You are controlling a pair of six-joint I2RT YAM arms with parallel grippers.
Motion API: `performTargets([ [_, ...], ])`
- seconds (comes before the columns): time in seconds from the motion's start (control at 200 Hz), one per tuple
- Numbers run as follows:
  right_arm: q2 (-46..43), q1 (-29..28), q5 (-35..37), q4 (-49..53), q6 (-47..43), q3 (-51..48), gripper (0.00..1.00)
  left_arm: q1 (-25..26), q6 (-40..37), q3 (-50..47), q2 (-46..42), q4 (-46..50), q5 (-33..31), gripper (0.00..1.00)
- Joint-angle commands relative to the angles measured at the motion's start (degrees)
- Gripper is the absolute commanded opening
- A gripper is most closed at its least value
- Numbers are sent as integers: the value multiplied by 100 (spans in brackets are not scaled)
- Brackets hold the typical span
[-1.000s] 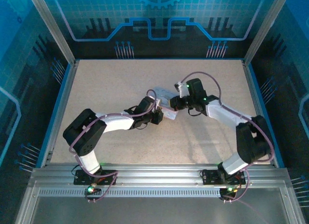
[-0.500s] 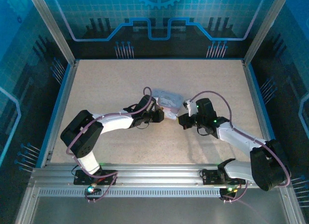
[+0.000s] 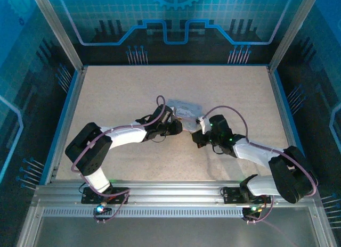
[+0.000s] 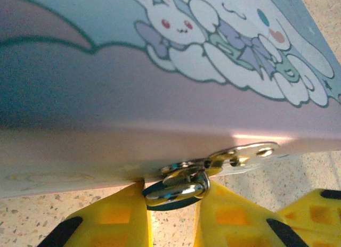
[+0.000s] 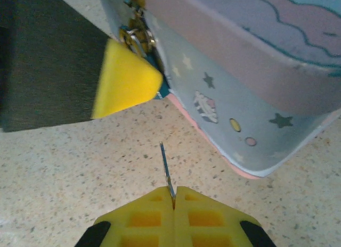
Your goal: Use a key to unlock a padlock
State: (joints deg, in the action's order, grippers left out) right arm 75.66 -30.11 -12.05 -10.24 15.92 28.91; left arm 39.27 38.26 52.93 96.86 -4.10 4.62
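On my left wrist feed the padlock [image 4: 178,192] is a small dark body with a bright silvery shackle looped through the metal hasp [image 4: 242,153] on the tin [image 4: 160,92], a pale lilac box printed with cartoon rabbits. My left hand [image 4: 175,204] is clamped on the padlock, with a yellow pad pressed to each side of it. My right hand [image 5: 173,194] has its pads together, pinching the key [image 5: 167,172]. It is a thin dark sliver sticking straight out toward the padlock and the left fingertip, with bare speckled surface between its tip and the tin.

Most of the padlock's body is buried between the left pads, so I cannot make out a keyhole. From above, both padlock and key are too small for me to pick out, and the key's bow is swallowed by the right pads.

The tin [image 3: 185,106] sits near the middle of the tabletop [image 3: 117,92], a little toward the far edge. The two hands meet just at its near side. Broad bare tabletop runs out to the far left and far right corners and along the near edge.
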Motion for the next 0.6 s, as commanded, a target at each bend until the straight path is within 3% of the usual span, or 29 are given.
performTargets([
  [0.0, 145, -41, 273, -291, -148, 55, 0, 42, 109, 194, -263, -43, 134, 19],
  [0.595, 702, 317, -29, -314, -568, 566, 0, 44, 239, 249, -290, -4, 65, 19],
])
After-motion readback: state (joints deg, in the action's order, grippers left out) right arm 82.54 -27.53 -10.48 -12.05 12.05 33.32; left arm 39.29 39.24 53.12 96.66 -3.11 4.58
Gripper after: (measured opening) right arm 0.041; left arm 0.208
